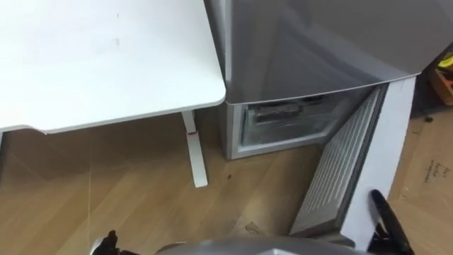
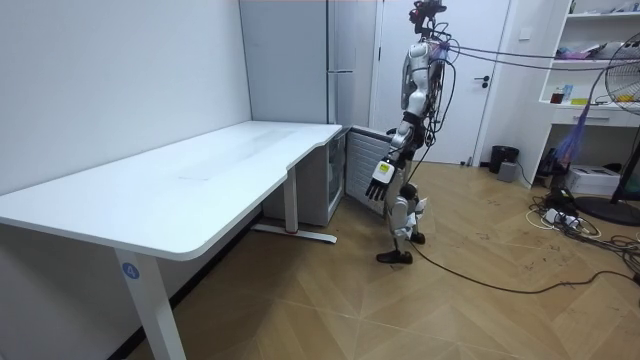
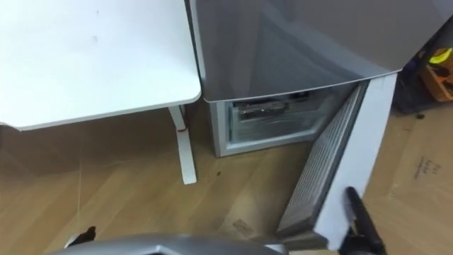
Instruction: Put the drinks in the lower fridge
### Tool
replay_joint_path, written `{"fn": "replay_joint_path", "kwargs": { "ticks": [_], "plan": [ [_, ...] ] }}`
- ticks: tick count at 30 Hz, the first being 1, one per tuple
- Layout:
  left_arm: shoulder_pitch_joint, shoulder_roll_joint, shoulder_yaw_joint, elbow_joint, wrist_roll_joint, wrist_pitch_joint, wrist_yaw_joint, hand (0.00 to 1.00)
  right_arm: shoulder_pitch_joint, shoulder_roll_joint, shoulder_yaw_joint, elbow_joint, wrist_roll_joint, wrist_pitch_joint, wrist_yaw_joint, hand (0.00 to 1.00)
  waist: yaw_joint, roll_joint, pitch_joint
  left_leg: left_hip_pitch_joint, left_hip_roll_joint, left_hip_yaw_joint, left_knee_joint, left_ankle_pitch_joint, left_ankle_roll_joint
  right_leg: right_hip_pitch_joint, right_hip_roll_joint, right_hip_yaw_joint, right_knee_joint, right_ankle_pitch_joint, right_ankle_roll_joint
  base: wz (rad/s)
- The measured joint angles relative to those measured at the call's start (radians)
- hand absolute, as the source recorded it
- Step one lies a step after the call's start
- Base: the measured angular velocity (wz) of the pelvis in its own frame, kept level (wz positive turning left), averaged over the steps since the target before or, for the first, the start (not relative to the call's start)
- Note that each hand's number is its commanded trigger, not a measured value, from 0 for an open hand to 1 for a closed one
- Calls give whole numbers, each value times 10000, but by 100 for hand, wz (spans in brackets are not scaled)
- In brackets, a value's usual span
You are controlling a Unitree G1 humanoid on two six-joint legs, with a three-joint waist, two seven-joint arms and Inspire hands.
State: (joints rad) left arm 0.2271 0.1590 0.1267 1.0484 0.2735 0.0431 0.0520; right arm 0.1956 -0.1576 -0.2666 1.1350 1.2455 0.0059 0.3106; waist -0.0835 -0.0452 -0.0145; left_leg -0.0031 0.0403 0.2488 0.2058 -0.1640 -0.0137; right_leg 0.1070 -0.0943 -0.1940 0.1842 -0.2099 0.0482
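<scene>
The grey fridge (image 1: 311, 42) stands right of the white table, and I stand just in front of it. Its lower door (image 1: 340, 177) is swung open toward me on the right, with its ribbed inner face showing. Behind it the lower compartment (image 1: 283, 124) is open, with a clear drawer front and dim shapes inside. In the room view my left hand (image 2: 380, 178) hangs at hip height beside the door's free edge, fingers straight and holding nothing. A dark part of my right hand (image 1: 386, 219) shows low on the right, next to the door's outer edge.
The white table (image 1: 99, 57) fills the left, its white leg (image 1: 192, 152) on the wooden floor close to the fridge's left side. Dark writing shows on the floor to the right of the door. A fan and shelves (image 2: 600, 60) stand behind me.
</scene>
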Motion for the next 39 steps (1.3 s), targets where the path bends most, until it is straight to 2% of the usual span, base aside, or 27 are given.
{"fn": "replay_joint_path", "kwargs": {
  "ticks": [4, 6, 12, 13, 14, 15, 16, 17, 18, 20, 24, 27, 30, 33, 37, 39],
  "plan": [
    [-138, -4, -262, 78, -8, -2, -21, 0, -7, 34, 1457, -230, -28, 242, 949, 0, 261, 8, 10, -12, 23, 5, 8, 11, -9, -36, 18, -3, -8, 7, -13, 0],
    [-271, 32, -688, 86, -88, 1, 0, 0, -2, 47, 2574, -504, -48, 416, 1320, 0, 453, 16, 51, -54, 35, -15, 49, 11, -9, -45, 33, -4, -14, 16, -28, 0],
    [-665, 107, -1605, 142, -86, -1, 233, 0, 20, 101, 4887, -1571, -372, 618, 2143, 0, 934, 46, 88, -221, 52, -67, 153, 5, -6, -96, 47, -60, -7, 23, -37, 2],
    [-708, 107, -1661, 144, -84, -1, 238, 0, 6, 102, 5044, -1745, -419, 618, 2225, 0, 987, 25, 93, -230, 52, -72, 155, 6, -5, -104, 47, -61, -7, 28, -43, 0],
    [-786, 101, -1719, 181, -84, -2, 233, 0, -27, 117, 5287, -2016, -494, 626, 2471, 0, 1108, 82, 157, -237, 52, -75, 156, 6, -5, -111, 48, -59, -9, 31, -47, 0],
    [-826, 94, -1795, 220, -81, -1, 240, 0, -84, 118, 5518, -2201, -608, 639, 2691, 0, 1193, 90, 162, -268, 52, -97, 170, 6, -4, -122, 52, -69, -4, 31, -46, 5],
    [-826, 109, -1844, 220, -81, -1, 239, 0, -153, 109, 5664, -2265, -651, 684, 2775, 0, 1213, 91, 161, -306, 52, -128, 188, 5, -4, -137, 56, -98, -4, 31, -46, 11],
    [-853, 131, -2025, 218, -79, 0, 248, 0, -273, 83, 5963, -2527, -756, 765, 2869, 0, 1240, 165, 113, -404, 53, -180, 232, 7, -5, -211, 68, -131, 0, 31, -47, 14],
    [-883, 117, -2164, 219, -87, 10, 260, 0, -400, 81, 6179, -2860, -891, 846, 2950, 0, 1261, 166, 173, -453, 53, -237, 297, 9, -4, -212, 71, -211, -7, 35, -52, 17],
    [-943, 140, -2432, 212, -85, 23, 275, 0, -478, 79, 6471, -3486, -1128, 887, 3160, 0, 1313, 132, 175, -601, 51, -366, 413, 11, -2, -235, 80, -331, -8, 39, -57, 20],
    [-1260, 95, -2679, 368, -76, 49, 267, 0, -953, 134, 7116, -4465, -1710, 990, 3698, 0, 1646, 242, 274, -743, 34, -569, 542, 9, 1, -240, 90, -521, -60, 44, -62, 15],
    [-1338, 101, -2969, 354, -90, 63, 288, 0, -1425, 170, 7552, -4489, -2120, 1109, 3914, 0, 1767, 257, 266, -776, 25, -620, 540, 10, -2, -207, 103, -565, -130, 46, -66, 6],
    [-1357, 97, -3081, 349, -87, 201, 290, 0, -1534, 148, 7573, -4489, -2358, 1270, 3908, 0, 1756, 284, 247, -849, 14, -638, 540, 11, -1, -193, 102, -572, -140, 46, -66, 2],
    [-1305, 107, -2985, 331, -81, 242, 289, 0, -1581, 103, 7524, -4331, -2485, 1275, 3892, 0, 1747, 229, 250, -832, 6, -653, 538, 12, 0, -174, 98, -560, -148, 46, -66, 0],
    [-1148, 115, -2818, 110, -71, 433, 285, 0, -1534, -155, 7406, -4049, -2709, 1282, 3834, 0, 1735, 125, 254, -812, 4, -661, 538, 12, 0, -144, 93, -588, -158, 46, -66, 0],
    [-1056, 106, -2668, 9, -79, 457, 322, 0, -1371, -267, 7225, -3919, -2938, 1401, 3728, 0, 1735, 104, 255, -810, -5, -718, 539, 9, 0, -108, 95, -620, -156, 46, -65, 6]
  ]
}}
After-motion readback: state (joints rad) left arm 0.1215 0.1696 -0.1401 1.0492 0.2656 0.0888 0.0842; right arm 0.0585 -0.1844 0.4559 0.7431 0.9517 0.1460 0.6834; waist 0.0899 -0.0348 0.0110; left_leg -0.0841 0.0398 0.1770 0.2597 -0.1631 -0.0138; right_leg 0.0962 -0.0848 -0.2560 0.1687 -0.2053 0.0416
